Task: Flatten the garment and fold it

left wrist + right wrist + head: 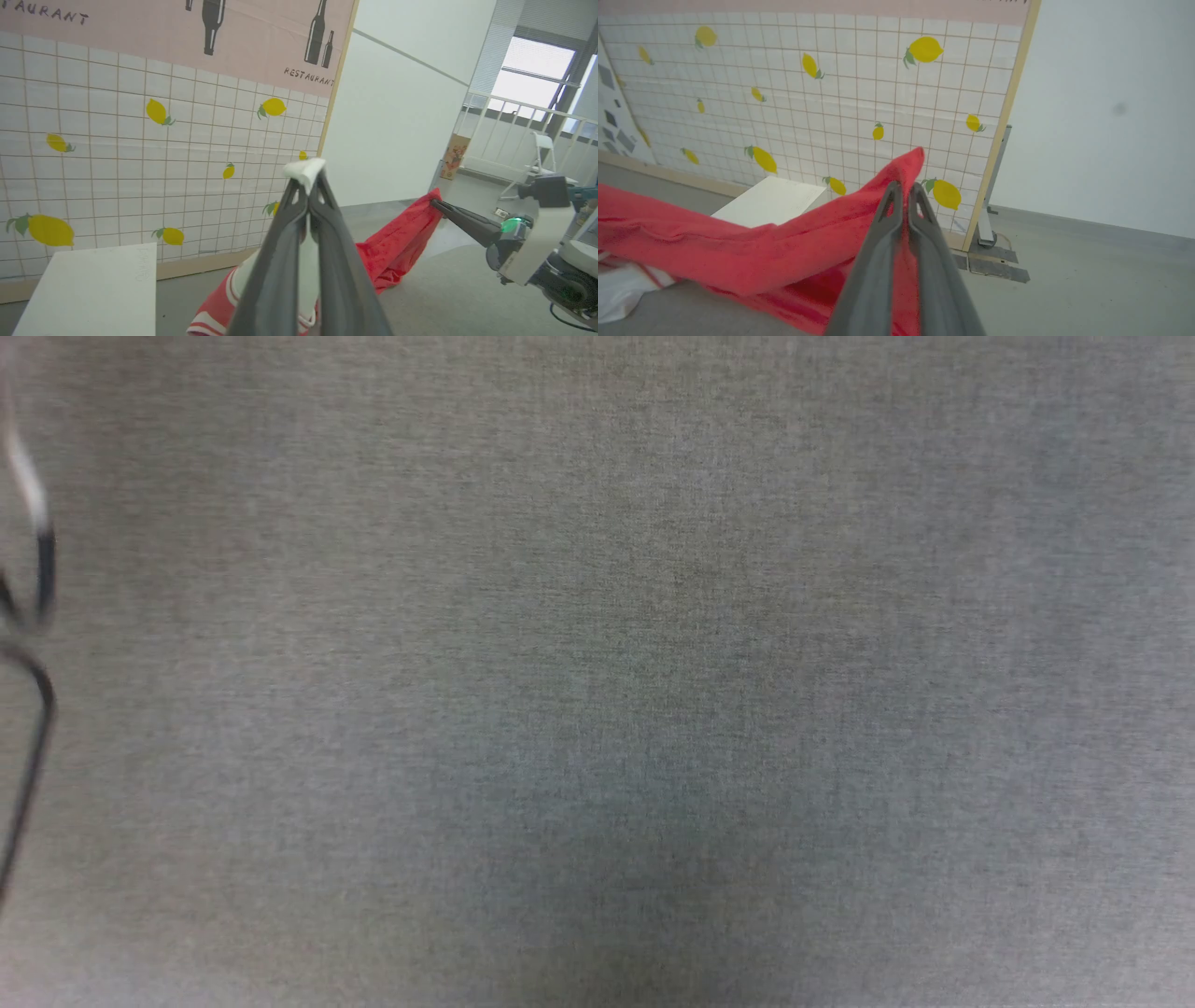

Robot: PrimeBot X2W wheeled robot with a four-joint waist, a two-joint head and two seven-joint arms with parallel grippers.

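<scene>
L gripper [306, 185], two long dark-grey fingers, is clenched tight on the garment: a red jersey-style T-shirt w/ white short sleeves and red-and-white striped trim [397, 242]. A small wad of the white sleeve cloth [304, 169] sticks out just past the tips. More white hangs behind and below the fingers, and the striped trim [210, 322] is low on the left of the jaws.

From under the L jaws the red body runs off to the right and rises to the R gripper [435, 201]. Its dark fingers are also pinched shut, on a red corner. So the shirt hangs strung between the two grippers and sags in the middle toward the grey table top [467, 289]. Can't tell if it touches.

R wrist view: fingers pressed together, and a red peak of cloth pokes up just beyond the tips. The rest drapes away left of the jaws and below them, w/ a white bit at the far lower left.

Beyond both sets of jaws is a white-tiled wall panel printed w/ yellow lemons [154, 112], w/ a pink band of black bottles and "RESTAURANT" lettering on top. A flat white box [93, 284] sits low left of the L jaws. A white folding chair [542, 154] stands far off to the right, beyond the R arm.

Head view: blurred grey cloth-like surface, w/ a thin black-and-white cable [42, 616] at the left edge, too blurred to tell more.
</scene>
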